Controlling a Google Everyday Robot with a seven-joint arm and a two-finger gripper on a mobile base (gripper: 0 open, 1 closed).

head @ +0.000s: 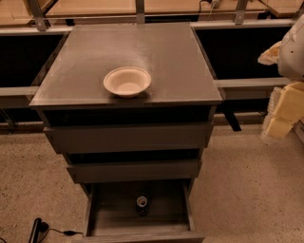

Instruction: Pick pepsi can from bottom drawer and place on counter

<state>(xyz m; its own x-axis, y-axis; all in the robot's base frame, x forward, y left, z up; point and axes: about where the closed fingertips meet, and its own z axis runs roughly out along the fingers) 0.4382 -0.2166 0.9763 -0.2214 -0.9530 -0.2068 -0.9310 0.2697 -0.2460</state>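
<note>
1. The bottom drawer [114, 220] is nearest. It stands open, low and to the left of the tool, and its front meets the lower edge of the view.
2. The pepsi can [142, 205] stands upright inside this drawer, silver top up. It sits about midway between the side walls and towards the back. It is well apart from the tool, down and to its left.
3. A black cable with a plug [37, 231] lies on the speckled floor [237, 190]. It is left of the open drawer, on the side away from the tool.
4. The tool [284, 110] is a pale yellow, blocky shape at the right edge of the view. It is beside the cabinet's right side, above the level of the counter, and holds nothing that can be seen. I cannot tell whether it is spread or pressed together. A white arm part [292, 52] shows just above it.
5. The middle drawer [133, 171] and the top drawer [128, 137] are both wider. They lie to the tool's left, stacked above the open one.
6. The counter [166, 52] spreads out to the left of the tool. A cream bowl [127, 81] rests upright on it near the front edge, well apart from the tool.
7. Light wooden tabletops [95, 7] on metal legs lie farthest back, above and to the left of the tool.
</note>
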